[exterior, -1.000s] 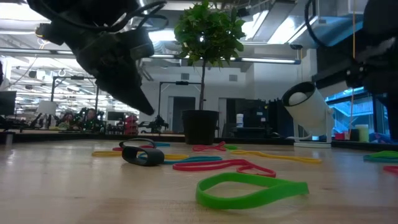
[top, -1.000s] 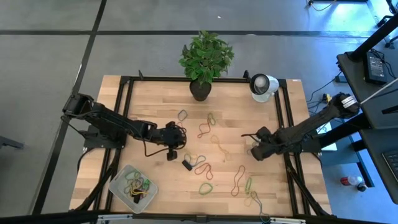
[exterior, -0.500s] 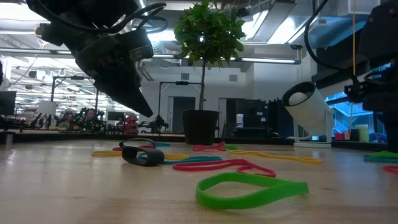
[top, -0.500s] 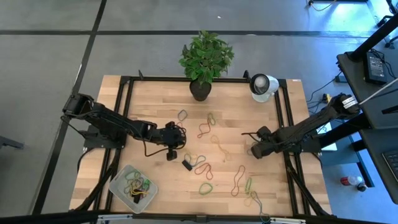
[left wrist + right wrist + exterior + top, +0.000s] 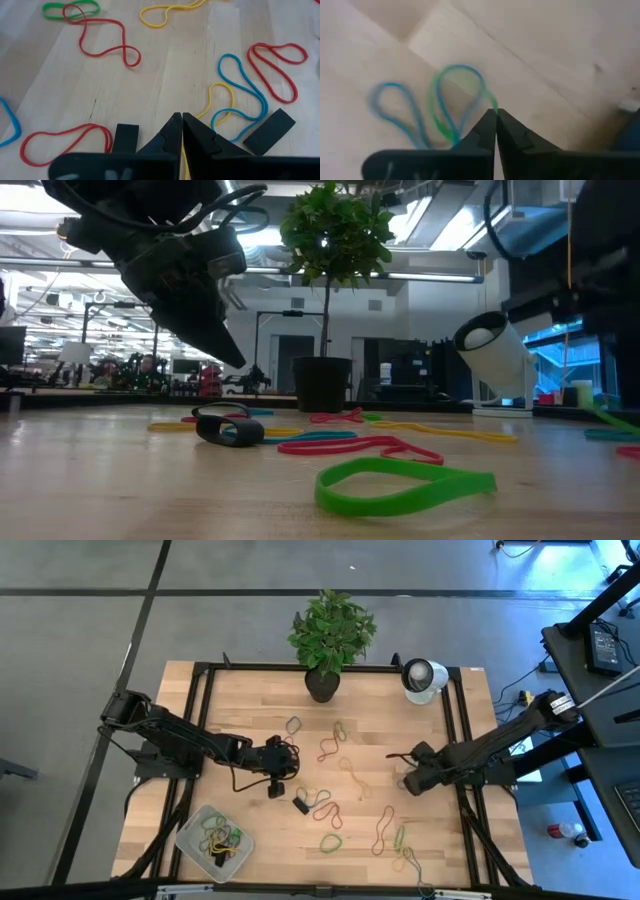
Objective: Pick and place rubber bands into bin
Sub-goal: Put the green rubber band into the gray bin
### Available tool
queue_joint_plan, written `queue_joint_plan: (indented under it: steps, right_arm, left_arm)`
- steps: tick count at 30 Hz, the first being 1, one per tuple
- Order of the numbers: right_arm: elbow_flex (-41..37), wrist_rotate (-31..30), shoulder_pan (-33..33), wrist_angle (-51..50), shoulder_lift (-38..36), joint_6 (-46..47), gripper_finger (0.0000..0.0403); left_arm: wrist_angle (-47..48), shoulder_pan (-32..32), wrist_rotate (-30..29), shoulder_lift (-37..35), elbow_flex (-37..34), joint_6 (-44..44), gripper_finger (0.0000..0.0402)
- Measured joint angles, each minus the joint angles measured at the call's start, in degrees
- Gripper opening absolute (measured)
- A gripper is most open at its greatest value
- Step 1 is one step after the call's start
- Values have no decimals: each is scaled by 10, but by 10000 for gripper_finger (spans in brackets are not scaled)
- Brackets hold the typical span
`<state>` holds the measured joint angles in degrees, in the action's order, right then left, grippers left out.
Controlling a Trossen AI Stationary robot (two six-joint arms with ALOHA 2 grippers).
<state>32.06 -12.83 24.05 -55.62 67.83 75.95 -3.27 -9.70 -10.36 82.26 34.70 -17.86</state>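
Right gripper (image 5: 495,113) pinches a green rubber band (image 5: 438,122) at table's three o'clock; left gripper (image 5: 181,119) closed, empty, mid-table.

One bin (image 5: 213,837) sits at the near left. One potted plant (image 5: 330,637), one white round device (image 5: 423,677) and two black blocks (image 5: 300,806) share the table (image 5: 240,710). Two arms work.

A robotics lab: wooden table (image 5: 250,700) in a black frame on grey floor, workbenches (image 5: 90,385) and ceiling lights beyond.
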Motion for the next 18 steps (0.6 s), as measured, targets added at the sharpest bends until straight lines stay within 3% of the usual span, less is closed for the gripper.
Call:
queue_joint_plan:
  steps: [8,13,18]
  right_arm:
    - [141,-94,9,-134,0,-17,4]
    - [197,-139,9,-120,0,-55,4]
    - [200,-152,9,-58,3,-97,2]
  left_arm:
    - [0,-1,0,0,0,0,7]
    - [0,-1,0,0,0,0,11]
    - [0,-1,0,0,0,0,12]
